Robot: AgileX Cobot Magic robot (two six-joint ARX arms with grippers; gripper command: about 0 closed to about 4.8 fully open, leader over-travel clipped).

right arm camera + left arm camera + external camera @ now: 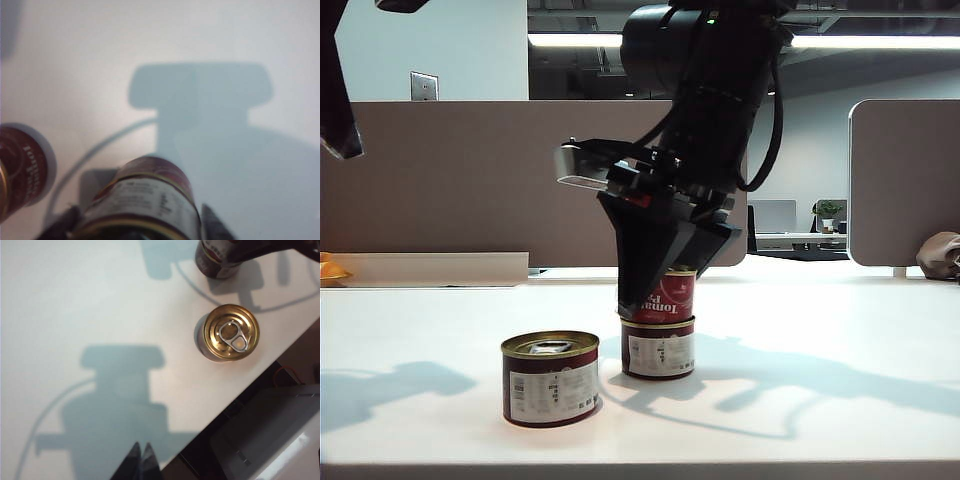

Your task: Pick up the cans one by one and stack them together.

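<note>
Two cans are stacked mid-table: an upper can [667, 297] with a red label sits on a lower can [658, 352]. My right gripper [655, 290] comes down from above and straddles the upper can. In the right wrist view the stack [145, 200] lies between the fingers [215, 226], with a thin gap on one side, so the jaws look open. A third can [550, 378] stands alone in front and to the left; its gold pull-tab lid [231, 332] shows in the left wrist view. My left gripper [141, 460] hangs high above the table, shut and empty.
The table's front edge [240, 390] runs close to the lone can, with a white box [270, 440] below it. An orange object [330, 268] sits at the far left and a brown bundle [940, 255] at the far right. Partition panels stand behind.
</note>
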